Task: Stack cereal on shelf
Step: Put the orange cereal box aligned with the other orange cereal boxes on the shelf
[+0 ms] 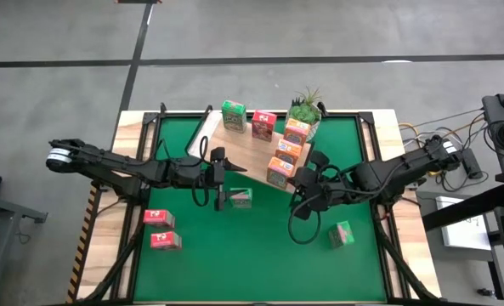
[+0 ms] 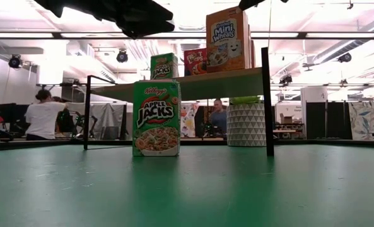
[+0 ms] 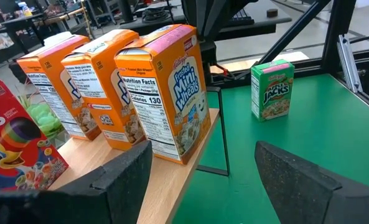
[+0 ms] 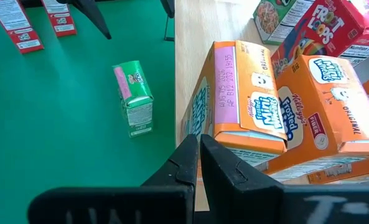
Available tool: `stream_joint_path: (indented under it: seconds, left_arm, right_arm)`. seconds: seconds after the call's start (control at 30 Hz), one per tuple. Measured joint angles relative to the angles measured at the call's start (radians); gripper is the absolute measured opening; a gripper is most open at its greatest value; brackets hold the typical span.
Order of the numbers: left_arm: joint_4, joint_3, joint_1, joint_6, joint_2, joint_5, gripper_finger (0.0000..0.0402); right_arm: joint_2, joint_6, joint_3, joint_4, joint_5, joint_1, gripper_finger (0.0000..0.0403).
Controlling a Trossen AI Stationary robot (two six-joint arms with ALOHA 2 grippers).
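Observation:
The shelf (image 1: 247, 151) is a raised light-wood board on a thin black frame. On it stand a green cereal box (image 1: 233, 116), a red one (image 1: 263, 125) and three orange ones (image 3: 109, 93) in a row. One green box (image 1: 240, 198) stands on the mat below my left gripper (image 1: 221, 179), which hangs open at shelf height, facing the orange row (image 3: 165, 93). Another green box (image 1: 341, 234) stands at the near right. Two red boxes (image 1: 161, 229) stand at the near left. My right gripper (image 4: 197, 152) is shut, at the nearest orange box (image 4: 234, 99). My right gripper's shut fingertips (image 4: 190, 149) point slanting down at the lower near side (image 4: 196, 121) of the nearest orange box, by the shelf's edge. I cannot tell whether they touch it. My left gripper touches nothing.
A potted green plant (image 1: 304, 109) stands at the shelf's far right corner, its white patterned pot (image 2: 246, 124) on the table. The green mat (image 1: 260, 255) lies bare at near centre. Black frame legs (image 2: 267, 94) hold the shelf up. People show in the room beyond.

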Motion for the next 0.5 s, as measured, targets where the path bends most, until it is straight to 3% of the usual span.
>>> stream_joint_path:
  seconds: [0.5]
  left_arm:
    - [-0.006, 0.0, 0.0, 0.0, 0.0, 0.0, 0.0267]
  right_arm:
    - [0.0, 0.0, 0.002, -0.007, -0.007, -0.021, 0.0009]
